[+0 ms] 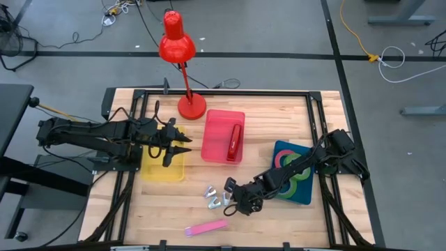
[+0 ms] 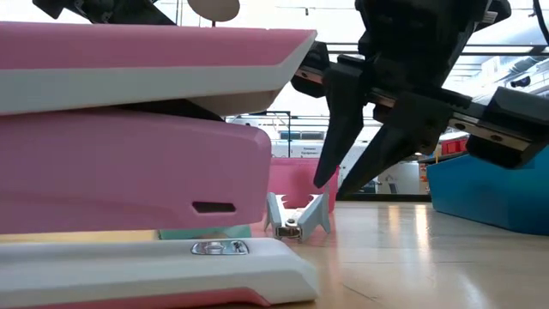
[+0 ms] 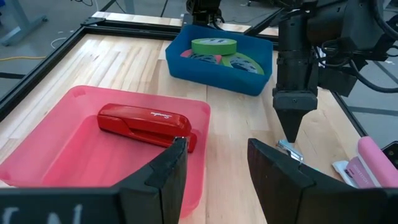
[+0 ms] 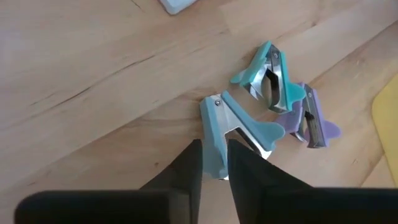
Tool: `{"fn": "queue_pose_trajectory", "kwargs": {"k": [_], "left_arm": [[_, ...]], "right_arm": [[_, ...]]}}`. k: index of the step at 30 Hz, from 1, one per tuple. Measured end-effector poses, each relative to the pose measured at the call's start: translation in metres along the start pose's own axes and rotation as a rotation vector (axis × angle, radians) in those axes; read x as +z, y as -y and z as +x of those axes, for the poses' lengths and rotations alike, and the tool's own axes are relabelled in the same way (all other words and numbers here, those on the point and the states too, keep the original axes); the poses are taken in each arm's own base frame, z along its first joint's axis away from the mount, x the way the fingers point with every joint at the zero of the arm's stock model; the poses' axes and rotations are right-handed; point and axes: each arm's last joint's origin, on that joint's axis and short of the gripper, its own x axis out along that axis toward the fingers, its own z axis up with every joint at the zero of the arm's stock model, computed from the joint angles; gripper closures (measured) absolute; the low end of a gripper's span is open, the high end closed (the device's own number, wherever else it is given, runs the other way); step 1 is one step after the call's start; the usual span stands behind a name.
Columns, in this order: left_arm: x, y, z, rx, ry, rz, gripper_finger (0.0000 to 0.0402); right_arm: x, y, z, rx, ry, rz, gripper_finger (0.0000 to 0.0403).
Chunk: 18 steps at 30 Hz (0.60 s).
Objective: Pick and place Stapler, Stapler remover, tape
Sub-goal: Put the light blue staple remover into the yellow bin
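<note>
Three staple removers lie close together on the table: a light-blue one (image 4: 239, 127), a teal one (image 4: 267, 71) and a purple one (image 4: 311, 121). My right gripper (image 1: 232, 193) points down on the light-blue one, fingers almost together. A pink stapler (image 1: 207, 228) lies near the front edge. A red stapler (image 3: 146, 123) lies in the pink tray (image 3: 62, 112). Two green tape rolls (image 3: 214, 45) and a pinkish-red one (image 3: 186, 54) lie in the blue tray (image 3: 211, 74). My left gripper (image 3: 214, 168) is open and empty above the yellow tray (image 1: 164, 171). My right gripper comes from above, pointing down, with one finger (image 4: 186, 165) on each side of one light-blue handle (image 4: 214, 134) of the staple remover. The fingers lie along that handle. The remover rests on the table (image 2: 296, 219); how far back it reaches between the fingers does not show.
A red desk lamp (image 1: 185, 70) stands at the back, its base (image 1: 191, 108) just behind the pink tray. The pink stapler fills the near left of the low view (image 2: 129, 146). The staple removers and the pink stapler lie between the trays and the front edge.
</note>
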Motion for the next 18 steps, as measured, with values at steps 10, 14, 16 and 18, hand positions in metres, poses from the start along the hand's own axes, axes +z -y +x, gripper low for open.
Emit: {"fn": "queue_pose_trajectory", "kwargs": {"k": [10,14,16,18], "left_arm": [[0.0000,0.0001,0.0000,0.000,0.000,0.000,0.0228],[0.0001,0.0000,0.0000,0.000,0.001,0.000,0.0228],[0.0000,0.0000,0.0000,0.000,0.000,0.000,0.0228],[0.0001,0.0000,0.0000,0.000,0.001,0.000,0.0228]], "right_arm": [[0.0000,0.0007,0.0000,-0.006,0.001,0.001,0.0311],[0.0000,0.0005,0.0007,-0.006,0.001,0.001,0.0327],[-0.0008,-0.0006,0.0032,-0.001,-0.003,0.000,0.0340],[-0.0019,-0.0021,0.0068,0.010,-0.005,-0.001,0.0356]]}}
